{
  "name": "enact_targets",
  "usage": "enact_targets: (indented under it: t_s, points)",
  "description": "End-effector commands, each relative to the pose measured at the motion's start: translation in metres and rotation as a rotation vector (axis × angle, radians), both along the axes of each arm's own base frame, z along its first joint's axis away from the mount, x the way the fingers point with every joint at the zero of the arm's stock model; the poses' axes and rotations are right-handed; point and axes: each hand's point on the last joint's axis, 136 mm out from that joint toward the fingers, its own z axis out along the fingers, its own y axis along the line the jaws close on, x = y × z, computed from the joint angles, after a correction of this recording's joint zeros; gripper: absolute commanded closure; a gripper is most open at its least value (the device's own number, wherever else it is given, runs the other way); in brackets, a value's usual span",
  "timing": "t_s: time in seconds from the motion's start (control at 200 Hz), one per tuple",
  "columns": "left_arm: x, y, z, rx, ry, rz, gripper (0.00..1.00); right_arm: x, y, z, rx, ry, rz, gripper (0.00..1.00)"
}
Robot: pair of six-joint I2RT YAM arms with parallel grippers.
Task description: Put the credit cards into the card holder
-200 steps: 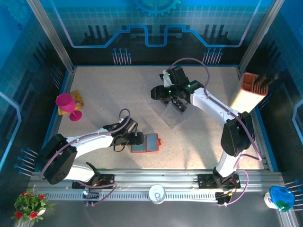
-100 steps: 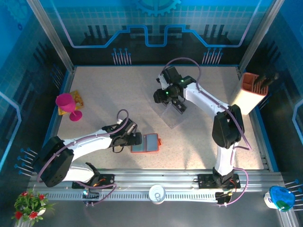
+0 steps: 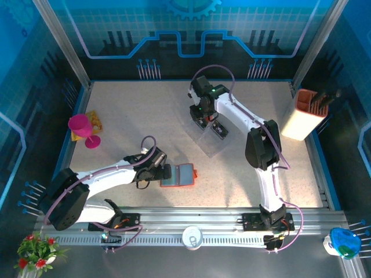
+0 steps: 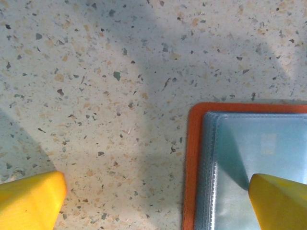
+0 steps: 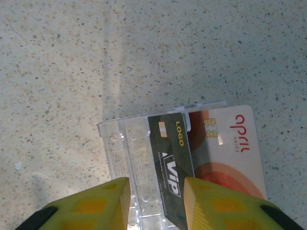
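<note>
Over the speckled table (image 3: 145, 116) the right gripper (image 5: 156, 188) has narrowed above a black card (image 5: 168, 158) in the clear tray (image 5: 127, 143), still empty: no pickup yet. The left gripper (image 4: 153, 189), wide open, empty, hovers at the card holder (image 4: 249, 143).

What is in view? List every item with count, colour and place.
Black card: one, black, in tray.
White card: one, white and red, beside it.
Tray: one, clear, far middle.
Wallet: one, orange-red, open, near middle.
Goblet: one, pink, left edge.
Tool pot: one, orange and white, right edge.
Can: one, silver, front rail.
Flowers: one bunch, red, front left corner.
Left claw: one, yellow, open, at wallet's edge.
Right claw: one, yellow, above tray and black card.
</note>
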Motion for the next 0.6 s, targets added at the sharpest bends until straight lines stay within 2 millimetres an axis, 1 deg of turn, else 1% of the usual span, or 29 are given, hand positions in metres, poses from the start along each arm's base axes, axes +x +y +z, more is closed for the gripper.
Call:
enact_targets:
  t_s: [0.0,0.3,0.39,0.485,0.595]
  points:
    - [-0.006,0.008,-0.004,0.019,0.011,0.024,0.01,0.003,-0.011,-0.009,-0.066,0.024,0.01,0.65]
    - [-0.006,0.008,-0.005,0.019,0.011,0.025,0.01,0.005,-0.013,-0.028,-0.101,0.058,0.015,0.67]
    - [-0.006,0.008,-0.005,0.018,0.011,0.023,0.01,0.004,-0.012,-0.031,-0.1,0.069,0.023,0.7]
    - [-0.006,0.008,-0.005,0.018,0.012,0.024,0.01,0.004,-0.012,-0.028,-0.096,0.066,0.025,0.71]
    - [-0.006,0.008,-0.006,0.017,0.011,0.025,0.01,0.005,-0.011,-0.014,-0.08,0.034,0.022,0.68]
